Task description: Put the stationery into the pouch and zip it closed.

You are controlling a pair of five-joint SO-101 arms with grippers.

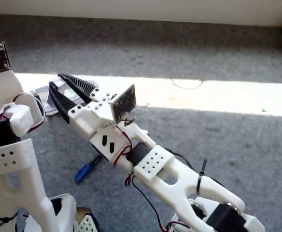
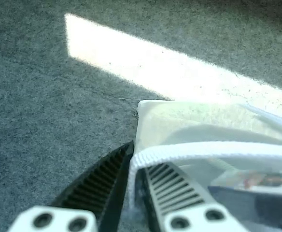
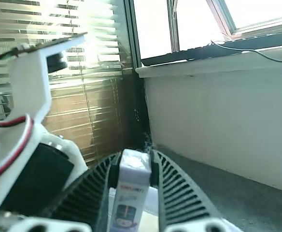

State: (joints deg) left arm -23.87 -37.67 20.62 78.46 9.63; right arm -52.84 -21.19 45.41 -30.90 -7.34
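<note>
Pouch is cut off at the frame edge in left wrist view. Blue pen is partly covered by the right arm; white box is cropped at the frame edge.

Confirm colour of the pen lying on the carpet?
The pen is blue with a black end; high view shows it best.

We see a grey, carpet-like table top crossed by a bright strip of sunlight, and over it the left gripper holds up a see-through pouch; on the table top lie what may be a blue pen in the shade, and a thin thread in the light.
</note>
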